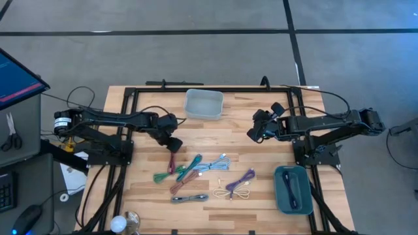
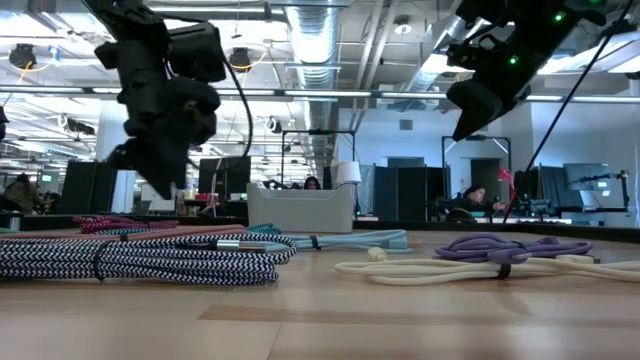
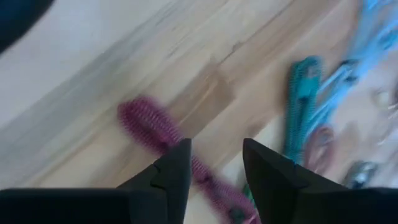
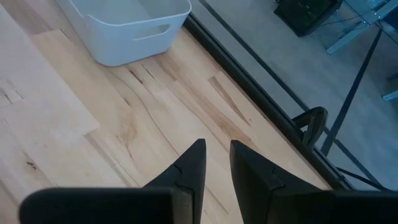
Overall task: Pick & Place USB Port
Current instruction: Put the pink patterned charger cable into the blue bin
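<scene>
Left end effector [image 1: 172, 143] above the maroon cable [image 1: 172, 161]; right end effector [image 1: 253, 134] raised over bare tabletop [image 1: 235, 124].

In the left wrist view the left end effector's fingers [image 3: 176, 168] stood spread with a clear gap, nothing between them, and the maroon braided cable [image 3: 149, 127] lay on the wood just below and beyond the tips, at the near end of the cluster of coiled cables. The teal cable [image 1: 161, 175] and light blue cable [image 1: 212, 164] lay just beyond it, the purple cable [image 1: 243, 181] farther toward the right arm. The right end effector hovered with its fingers [image 4: 189, 165] apart by a narrow gap, pinching nothing. The white bin [image 1: 204, 103] at the far edge looked empty. The dark teal tray [image 1: 292, 189] by the right arm held a dark cable [image 1: 292, 188].
</scene>
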### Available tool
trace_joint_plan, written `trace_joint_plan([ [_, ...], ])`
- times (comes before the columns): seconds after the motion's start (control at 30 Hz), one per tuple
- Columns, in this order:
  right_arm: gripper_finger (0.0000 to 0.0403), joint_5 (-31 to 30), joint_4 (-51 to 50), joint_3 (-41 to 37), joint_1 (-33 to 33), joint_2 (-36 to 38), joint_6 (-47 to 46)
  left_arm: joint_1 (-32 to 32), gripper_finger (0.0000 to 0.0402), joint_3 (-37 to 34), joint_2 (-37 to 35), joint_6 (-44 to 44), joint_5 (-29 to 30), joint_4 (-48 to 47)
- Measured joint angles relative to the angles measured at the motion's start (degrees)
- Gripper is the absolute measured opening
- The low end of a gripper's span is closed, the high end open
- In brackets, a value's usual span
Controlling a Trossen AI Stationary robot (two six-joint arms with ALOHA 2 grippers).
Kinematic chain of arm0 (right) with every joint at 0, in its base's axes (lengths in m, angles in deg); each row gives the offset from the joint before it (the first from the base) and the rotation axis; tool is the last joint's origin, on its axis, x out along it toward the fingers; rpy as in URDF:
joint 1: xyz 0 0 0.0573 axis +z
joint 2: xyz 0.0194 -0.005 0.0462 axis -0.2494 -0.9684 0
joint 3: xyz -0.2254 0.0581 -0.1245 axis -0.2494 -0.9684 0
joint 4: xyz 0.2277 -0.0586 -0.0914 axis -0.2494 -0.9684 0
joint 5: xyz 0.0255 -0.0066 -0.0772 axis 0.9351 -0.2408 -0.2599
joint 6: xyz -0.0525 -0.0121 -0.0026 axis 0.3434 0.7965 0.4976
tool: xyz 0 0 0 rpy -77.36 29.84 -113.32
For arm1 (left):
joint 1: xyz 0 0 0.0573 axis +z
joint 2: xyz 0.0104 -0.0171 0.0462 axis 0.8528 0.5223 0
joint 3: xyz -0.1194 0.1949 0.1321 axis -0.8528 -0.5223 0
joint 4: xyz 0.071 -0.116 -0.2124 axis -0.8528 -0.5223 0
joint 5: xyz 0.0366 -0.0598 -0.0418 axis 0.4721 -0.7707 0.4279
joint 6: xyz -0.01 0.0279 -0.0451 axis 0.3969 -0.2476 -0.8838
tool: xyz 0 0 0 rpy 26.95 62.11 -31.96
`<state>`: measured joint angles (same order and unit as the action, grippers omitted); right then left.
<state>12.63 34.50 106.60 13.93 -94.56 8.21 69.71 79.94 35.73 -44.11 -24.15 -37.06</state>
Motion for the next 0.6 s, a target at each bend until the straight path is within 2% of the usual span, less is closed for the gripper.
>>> trace_joint_plan([
  [0.3, 0.0065, 0.0, 0.0, 0.0, 0.0, 0.0, 0.0, 0.0, 0.0168, -0.5, 0.0, 0.0, 0.6, 0.4],
  [0.6, 0.0065, 0.0, 0.0, 0.0, 0.0, 0.0, 0.0, 0.0, 0.0173, -7.0, 0.0, -3.3, 3.1, 3.4],
])
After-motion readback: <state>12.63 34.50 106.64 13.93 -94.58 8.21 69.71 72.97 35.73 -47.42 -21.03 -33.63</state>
